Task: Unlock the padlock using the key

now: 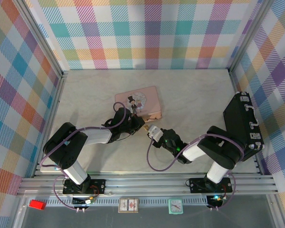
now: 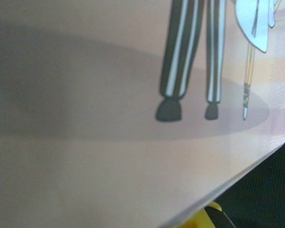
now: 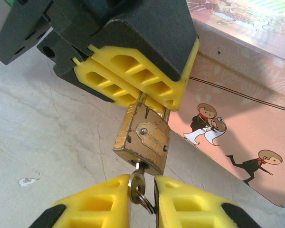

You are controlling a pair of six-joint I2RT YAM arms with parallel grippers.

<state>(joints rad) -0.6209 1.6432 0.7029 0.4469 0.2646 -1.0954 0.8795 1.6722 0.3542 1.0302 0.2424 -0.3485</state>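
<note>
My left gripper (image 3: pixel 154 102) clamps the brass padlock (image 3: pixel 142 137) steady while my right gripper (image 3: pixel 143 190), nearly closed, straddles the inserted key (image 3: pixel 137 183), grip unclear.

Table (image 1: pixel 190 95): pale, marbled surface with fine cracks. Pink tin (image 1: pixel 138 101) rests on it just above frame centre. Black case (image 1: pixel 242 126) at right edge. Small white scrap (image 3: pixel 26 181), lower left of right wrist view.

On the worktop (image 1: pixel 85 90), the left tool (image 1: pixel 137 123) and right tool (image 1: pixel 154 133) meet at a small padlock (image 1: pixel 146 128) on the near side of a pink tin (image 1: pixel 137 100); a black case (image 1: pixel 242 126) stands at the right.
</note>
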